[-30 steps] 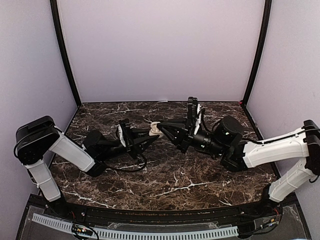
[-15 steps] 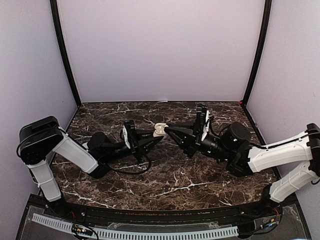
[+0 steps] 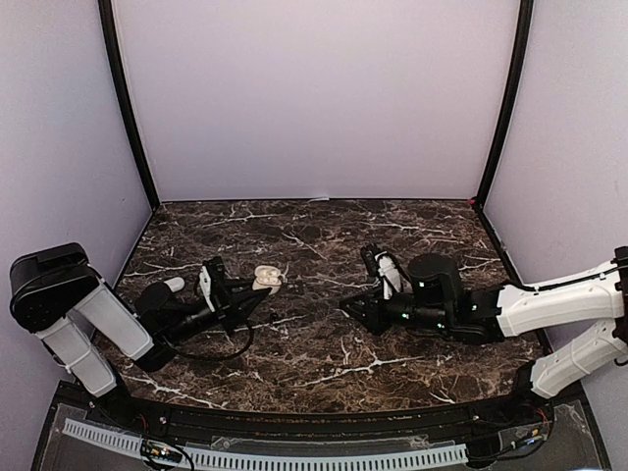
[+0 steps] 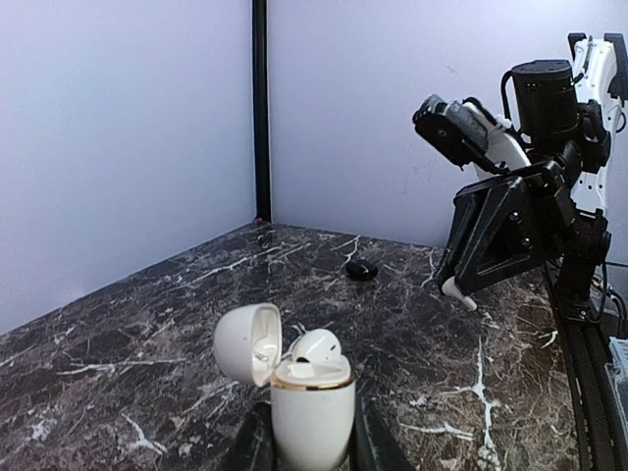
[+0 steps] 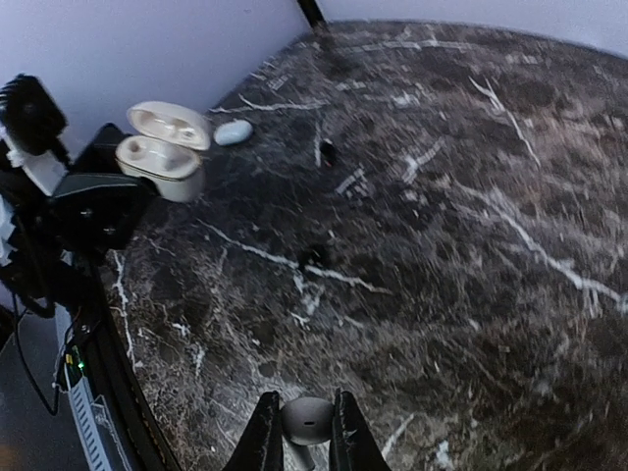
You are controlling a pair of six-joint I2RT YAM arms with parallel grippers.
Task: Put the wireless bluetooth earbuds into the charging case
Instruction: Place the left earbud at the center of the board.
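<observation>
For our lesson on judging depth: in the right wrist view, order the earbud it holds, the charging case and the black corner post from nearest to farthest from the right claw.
1. earbud: gripped in the right claw, bottom centre.
2. charging case: open, upper left.
3. black corner post: top edge, farthest back.

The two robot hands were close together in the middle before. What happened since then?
They pulled apart. The left gripper drew back to the left and nearer, carrying the charging case with it. The right gripper drew back to the right and nearer, with an earbud pinched between its fingers. Nothing was visibly let go. Both grips look unchanged.
</observation>
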